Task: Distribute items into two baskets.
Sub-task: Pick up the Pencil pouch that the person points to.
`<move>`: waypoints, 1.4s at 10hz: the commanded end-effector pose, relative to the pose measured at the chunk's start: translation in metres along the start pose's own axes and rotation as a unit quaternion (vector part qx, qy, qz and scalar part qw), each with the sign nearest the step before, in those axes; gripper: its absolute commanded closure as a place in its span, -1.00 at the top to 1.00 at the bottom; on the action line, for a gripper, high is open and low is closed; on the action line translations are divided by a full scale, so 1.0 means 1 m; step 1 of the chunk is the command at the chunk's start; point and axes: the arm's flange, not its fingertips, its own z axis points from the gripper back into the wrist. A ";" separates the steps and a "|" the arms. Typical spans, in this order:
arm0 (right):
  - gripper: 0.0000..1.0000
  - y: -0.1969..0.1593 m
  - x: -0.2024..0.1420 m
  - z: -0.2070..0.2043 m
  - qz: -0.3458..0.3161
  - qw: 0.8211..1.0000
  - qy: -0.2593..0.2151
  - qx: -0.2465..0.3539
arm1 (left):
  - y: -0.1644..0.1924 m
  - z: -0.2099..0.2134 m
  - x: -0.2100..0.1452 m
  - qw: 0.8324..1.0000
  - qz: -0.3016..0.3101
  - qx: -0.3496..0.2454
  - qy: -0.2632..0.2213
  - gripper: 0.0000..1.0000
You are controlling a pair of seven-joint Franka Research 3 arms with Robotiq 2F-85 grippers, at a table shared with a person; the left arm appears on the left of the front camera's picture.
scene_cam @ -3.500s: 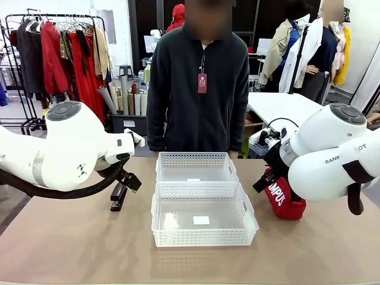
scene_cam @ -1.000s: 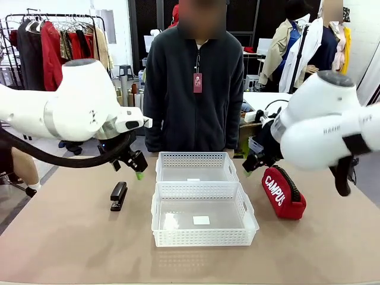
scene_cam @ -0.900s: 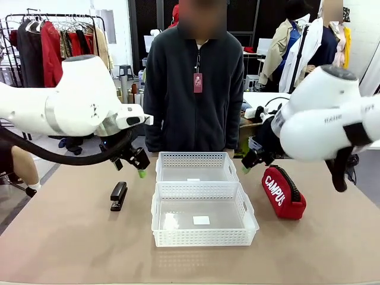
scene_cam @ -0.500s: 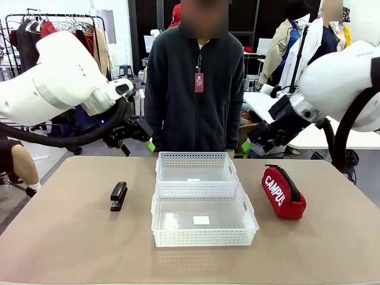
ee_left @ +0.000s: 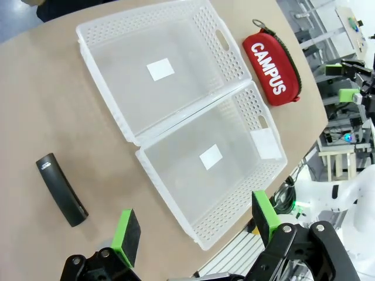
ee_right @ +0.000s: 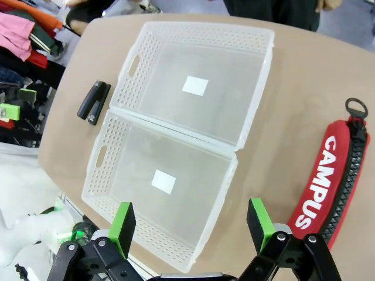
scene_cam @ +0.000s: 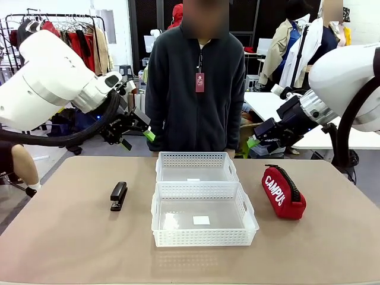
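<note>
Left hand (scene_cam: 137, 139): jaws wide, green pads well apart, holding nothing; raised in the air, up and to the far left of the near basket (scene_cam: 202, 237)
Right hand (scene_cam: 256, 141): jaws wide as well, holding nothing; raised in the air, up and to the far right of the near basket
Surface (scene_cam: 77, 243): plain tan top with a rounded far edge; bare apart from the four things counted below
Room: a person in a dark fleece (scene_cam: 196, 89) stands beyond the near basket, at the far side of the surface; a rail of hung clothes (scene_cam: 101, 47) stands far off to its left; a white table sits far off to its right
Baskets: two, matching, translucent white with lattice sides; the far basket (scene_cam: 196, 159) touches the near basket along its far long side; nothing lies in either; each has one white label on its bottom, two labels in all
Stapler (scene_cam: 119, 196): one, black; lying flat to the left of the near basket, apart from it
Pouch (scene_cam: 283, 193): one, red, white "CAMPUS" lettering, black zipper; lying to the right of the near basket, apart from it
</note>
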 end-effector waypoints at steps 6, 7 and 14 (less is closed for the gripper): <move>1.00 0.013 0.024 0.023 -0.090 0.983 0.008 0.161 | -0.015 0.019 0.017 0.977 0.134 -0.165 0.023 1.00; 1.00 0.015 0.032 0.035 -0.119 0.971 -0.002 0.206 | -0.020 0.028 0.023 0.969 0.143 -0.199 0.019 1.00; 1.00 -0.016 0.084 0.100 -0.252 0.899 -0.022 0.359 | -0.012 0.091 0.055 0.906 0.213 -0.365 -0.031 1.00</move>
